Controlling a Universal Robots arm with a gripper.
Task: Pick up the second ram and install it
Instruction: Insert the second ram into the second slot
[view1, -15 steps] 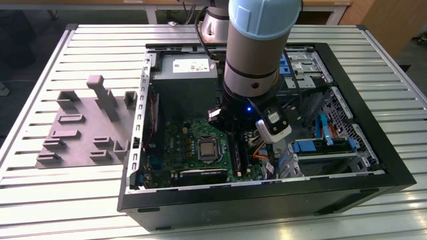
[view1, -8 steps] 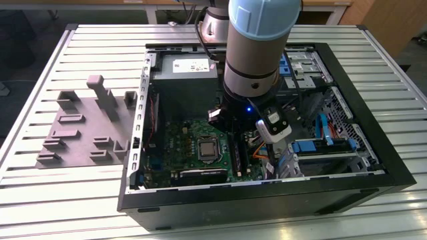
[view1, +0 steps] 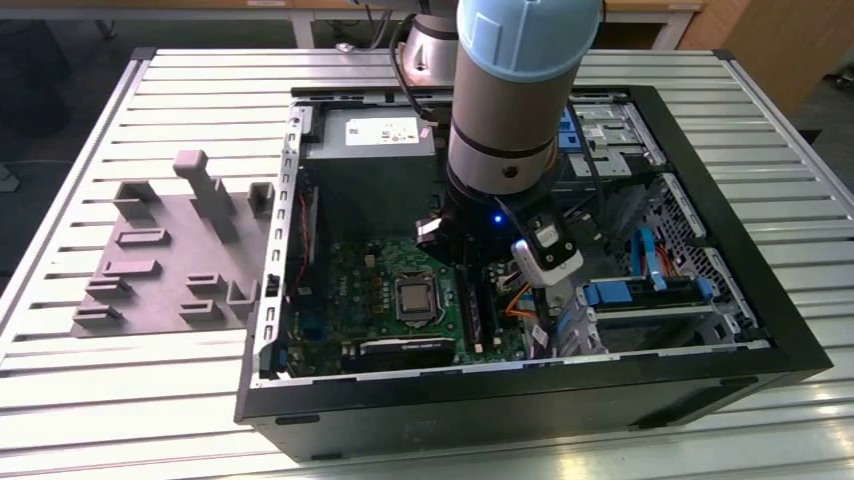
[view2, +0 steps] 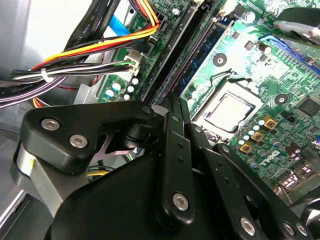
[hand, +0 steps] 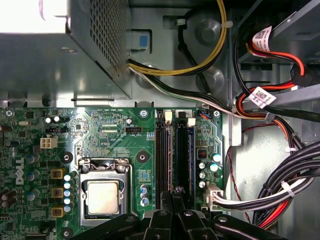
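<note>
My pincer (hand: 175, 192) hung low inside the open computer case (view1: 534, 395), directly above one end of the long black memory slots (hand: 175, 155). The slots ran straight away from my fingertips (hand: 170, 196) in the first wrist view, so their long axis lay in line with the thin gap between my fingers, next to the square processor (hand: 102, 197).

My fingers were drawn close together, with only a thin slit between them in both wrist views. I could not tell whether the edge of the memory stick was pinched in that slit.

I could not pick out the stick as a separate thing. It may have been gripped edge-on between my fingers, or sitting in one of the dark slots just below them. The grey tray (view1: 147, 270) on the surface (view1: 120, 410), towards the exterior view's left of the case, showed no stick lying on it.

In the second wrist view my own black linkage covered the near end of the slots (view2: 175, 55). In the exterior view my arm (view1: 514, 90) hid the spot beneath it. Bundled cables (hand: 280, 192) lay just beside the slots.
</note>
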